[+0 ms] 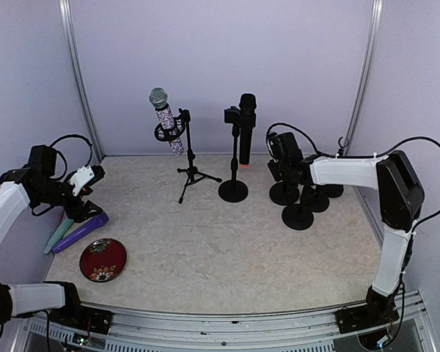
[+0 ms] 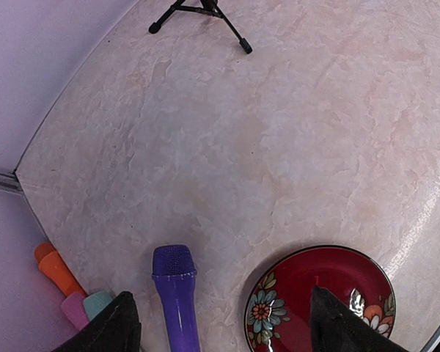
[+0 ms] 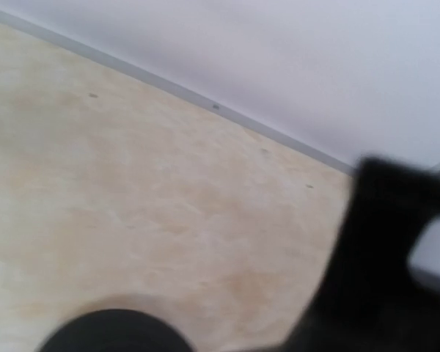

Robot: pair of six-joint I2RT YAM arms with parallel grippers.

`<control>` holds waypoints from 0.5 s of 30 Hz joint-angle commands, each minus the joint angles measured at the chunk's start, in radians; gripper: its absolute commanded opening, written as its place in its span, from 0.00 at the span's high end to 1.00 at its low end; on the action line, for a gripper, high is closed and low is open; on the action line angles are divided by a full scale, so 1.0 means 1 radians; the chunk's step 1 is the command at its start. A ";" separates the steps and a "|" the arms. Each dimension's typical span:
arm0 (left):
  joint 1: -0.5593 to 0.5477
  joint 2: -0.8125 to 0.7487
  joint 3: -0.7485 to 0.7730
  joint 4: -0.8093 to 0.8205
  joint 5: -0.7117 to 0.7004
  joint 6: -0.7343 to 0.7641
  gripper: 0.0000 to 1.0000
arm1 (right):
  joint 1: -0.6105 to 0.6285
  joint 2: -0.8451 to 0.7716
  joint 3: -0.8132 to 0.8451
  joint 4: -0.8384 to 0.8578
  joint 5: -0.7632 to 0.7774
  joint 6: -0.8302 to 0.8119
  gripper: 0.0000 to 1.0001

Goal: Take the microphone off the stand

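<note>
A black microphone (image 1: pixel 247 126) stands upright in a clip on a round-based stand (image 1: pixel 233 191) at the back middle. To its left, a patterned microphone (image 1: pixel 166 119) with a silver head leans in a tripod stand (image 1: pixel 190 163). My right gripper (image 1: pixel 284 172) hovers a little to the right of the black microphone, over a bare round stand base (image 1: pixel 284 193). Its wrist view is blurred and shows one dark finger (image 3: pixel 381 257) and a black base (image 3: pixel 110 334). My left gripper (image 2: pixel 220 330) is open at the far left, above a purple microphone (image 2: pixel 176 293) lying on the table.
Several bare round stand bases (image 1: pixel 298 216) cluster at the back right under my right arm. A red flowered plate (image 1: pixel 103 259) sits front left, beside the purple microphone (image 1: pixel 81 233) and teal, pink and orange ones (image 2: pixel 59 271). Walls close in the back and both sides.
</note>
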 commanded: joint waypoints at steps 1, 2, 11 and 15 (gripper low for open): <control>-0.006 -0.023 0.036 -0.022 0.002 0.012 0.23 | -0.040 0.025 0.071 -0.100 0.026 0.019 0.48; -0.006 -0.026 0.034 -0.023 0.002 0.013 0.23 | -0.048 0.024 0.076 -0.113 0.005 0.038 0.42; -0.007 -0.037 0.029 -0.033 0.009 0.017 0.23 | -0.057 -0.012 0.132 -0.164 -0.078 0.130 0.03; -0.007 -0.038 0.032 -0.039 0.013 0.018 0.23 | -0.057 -0.095 0.151 -0.166 -0.105 0.162 0.00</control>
